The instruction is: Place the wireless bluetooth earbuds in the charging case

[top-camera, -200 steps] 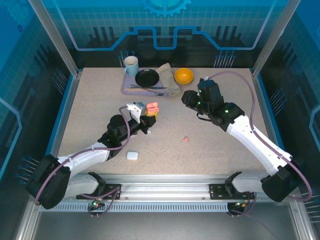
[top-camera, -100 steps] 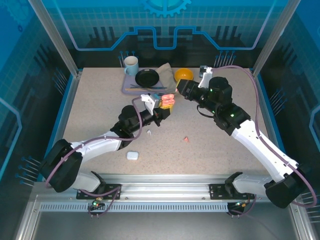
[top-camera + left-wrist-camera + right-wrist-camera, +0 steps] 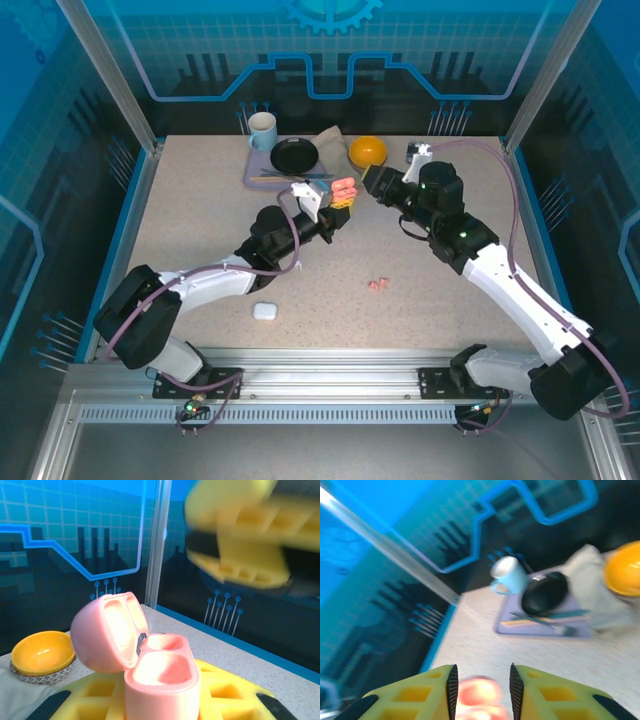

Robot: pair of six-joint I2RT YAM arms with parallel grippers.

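Salmon-pink earbuds (image 3: pixel 377 284) on table (image 3: pixel 200 220), open pink case (image 3: pixel 343 187) in left pincer (image 3: pixel 340 201)

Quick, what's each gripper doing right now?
Left gripper: closed, holding the open pink charging case.
Right gripper: open, poised at the case, nothing visibly held.

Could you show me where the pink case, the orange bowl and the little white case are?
pink case (image 3: pixel 161 672): left wrist view, on its lower half
orange bowl (image 3: pixel 367 152): top external view, on its middle
white case (image 3: pixel 264 311): top external view, on its top
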